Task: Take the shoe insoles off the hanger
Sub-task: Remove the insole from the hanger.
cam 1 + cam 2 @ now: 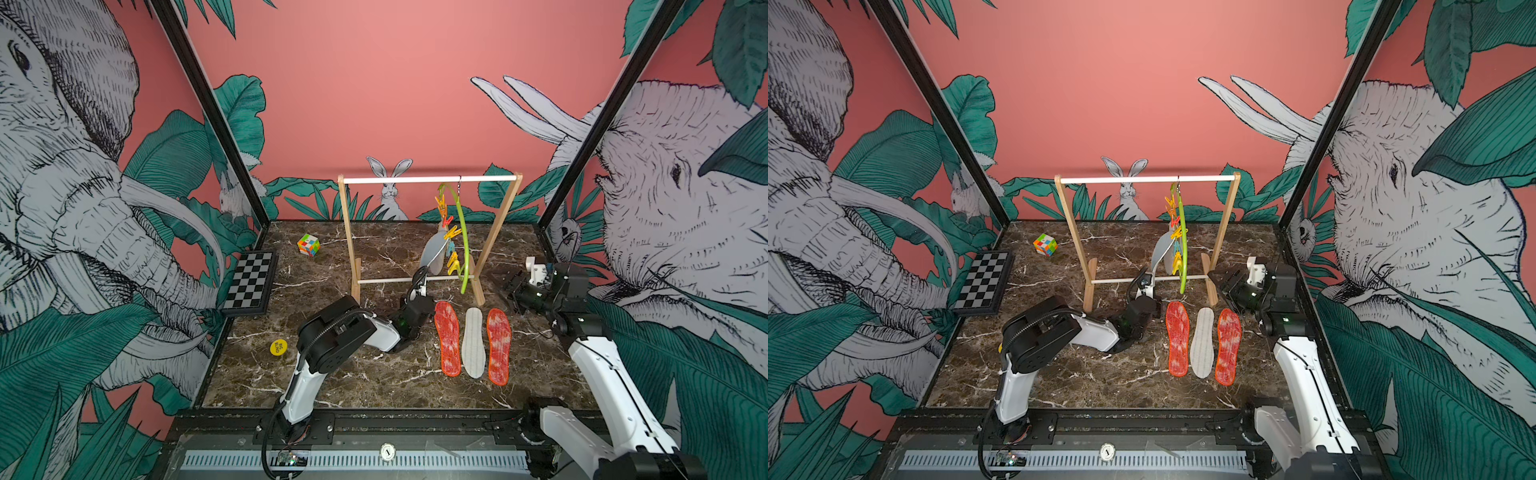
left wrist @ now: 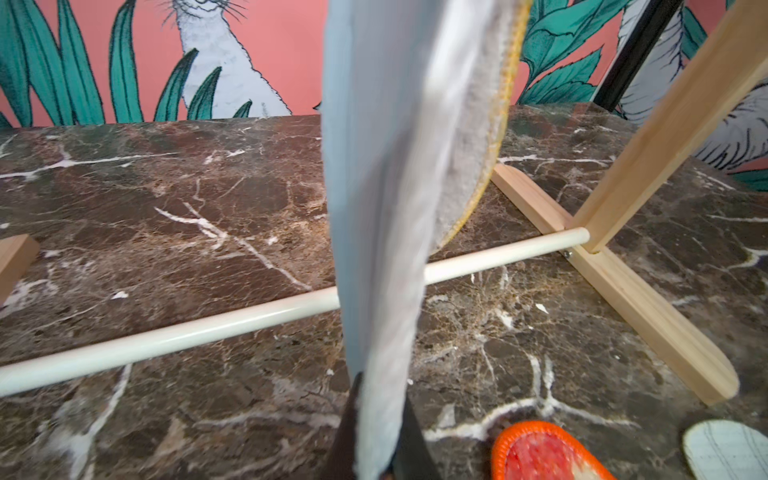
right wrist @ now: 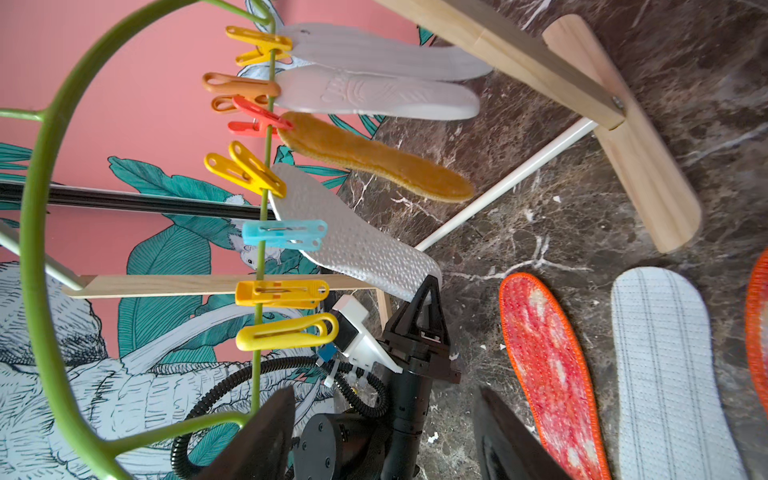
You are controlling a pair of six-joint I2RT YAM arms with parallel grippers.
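Shoe insoles (image 3: 376, 96): four hang from the hanger (image 3: 38, 216), three lie flat on the marble tabletop (image 1: 332, 374).

Hanger: thin lime-green plastic hoop, hooked on the white rod of the wooden rack (image 1: 430, 179). Its straight bar carries plastic clips (image 3: 282, 293) in yellow, orange, red and blue.

Hung set, right wrist view:
- two pale, smooth moulded insoles, one with an embossed pattern
- a mustard insole (image 3: 374, 164), fuzzy pile
- a blue-grey insole (image 3: 357, 245), dimpled face, bent

Left gripper (image 2: 378, 428): jaws pressed together, pinching the lower end of the blue-grey insole. The left wrist view shows it edge-on, smooth on one face and felt-like on the other.

Right gripper (image 3: 384, 399): jaws spread wide, nothing between them. The hoop's lower arm is just beside one finger; I cannot tell whether they touch.

On the tabletop in front of the rack, side by side:
- a red insole (image 1: 448, 338), mottled, orange stitched edging
- a white insole (image 1: 473, 343), fine grid lines
- a second red insole (image 1: 498, 345), same make
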